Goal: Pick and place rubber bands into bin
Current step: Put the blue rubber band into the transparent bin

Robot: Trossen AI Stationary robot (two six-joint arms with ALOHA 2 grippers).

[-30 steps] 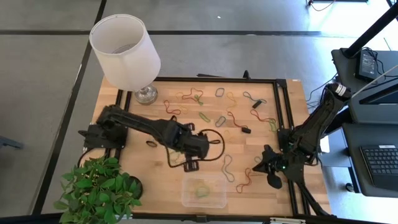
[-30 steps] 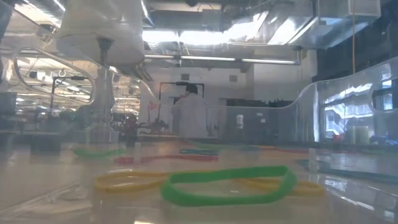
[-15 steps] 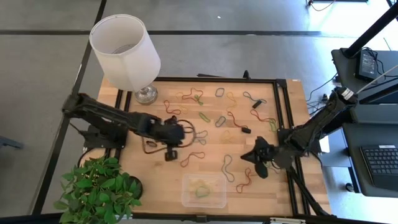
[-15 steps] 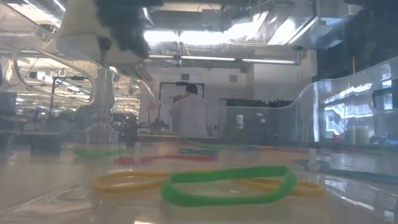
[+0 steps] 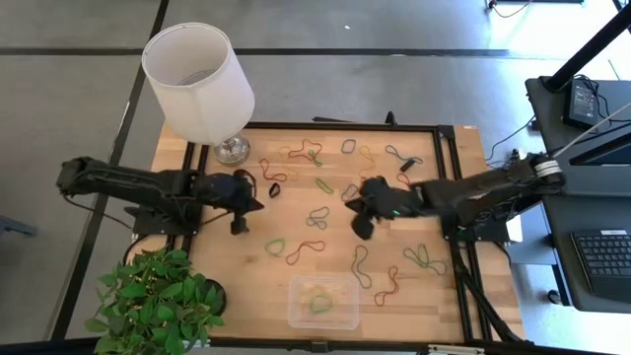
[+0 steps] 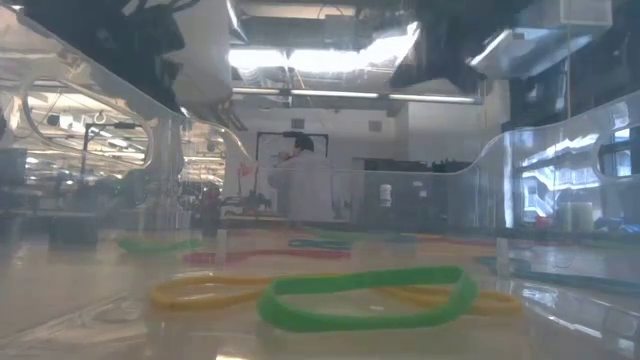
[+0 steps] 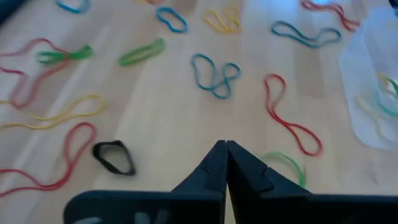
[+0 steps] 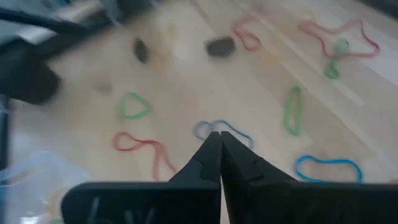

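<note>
Several rubber bands (image 5: 315, 217) in red, green, yellow, blue and black lie scattered flat on the wooden table. The clear bin (image 5: 322, 302) stands near the front edge with a green band (image 6: 365, 297) and a yellow one on its floor. My left gripper (image 5: 254, 202) hovers shut over the table's left half, near a black band (image 7: 114, 157). My right gripper (image 5: 350, 207) hovers shut above the table's middle, over a blue-grey band (image 8: 221, 129). Neither gripper holds anything.
A white-shaded lamp (image 5: 200, 84) stands at the far left corner and a potted plant (image 5: 158, 301) at the near left. A black frame (image 5: 444, 177) rims the table. A person (image 6: 305, 180) stands far off in the room behind.
My left gripper has drawn back from beside the bin toward the table's left edge, sinking and staying shut. My right gripper has swung from the near right corner toward the table's middle, rising a little and staying shut. The bands lie as before.
</note>
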